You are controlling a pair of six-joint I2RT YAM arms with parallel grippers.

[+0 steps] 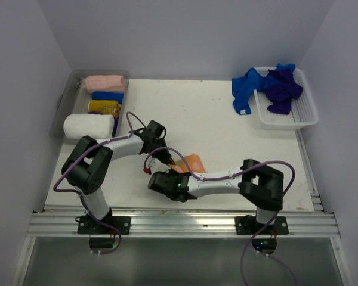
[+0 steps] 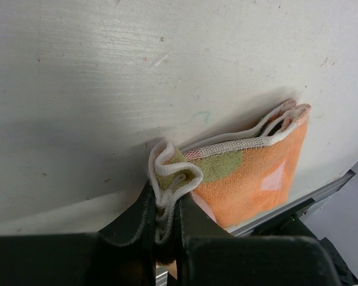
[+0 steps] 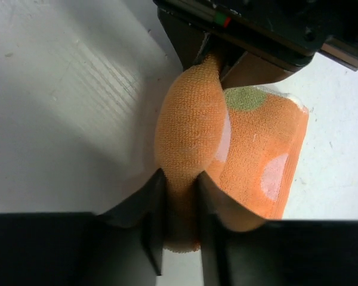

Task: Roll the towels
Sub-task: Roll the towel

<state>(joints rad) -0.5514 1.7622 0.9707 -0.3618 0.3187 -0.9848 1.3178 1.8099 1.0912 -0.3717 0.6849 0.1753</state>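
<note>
A peach-orange towel (image 1: 193, 162) with pale and green spots lies folded near the table's front edge, between both arms. In the left wrist view my left gripper (image 2: 166, 205) is shut on the white-hemmed corner of this towel (image 2: 250, 179). In the right wrist view my right gripper (image 3: 180, 193) is shut on a bunched, rolled-up fold of the same towel (image 3: 256, 155), opposite the left gripper (image 3: 227, 56). From above, the left gripper (image 1: 166, 158) and the right gripper (image 1: 178, 171) meet at the towel's left end. Royal blue (image 1: 246, 89) and dark purple (image 1: 281, 90) towels lie crumpled at the back right.
A white lattice basket (image 1: 304, 116) at the back right holds the crumpled towels, with the blue one spilling onto the table. A clear bin (image 1: 62, 110) at the back left holds rolled pink, blue, yellow and white towels. An aluminium rail (image 1: 185, 223) runs along the front edge.
</note>
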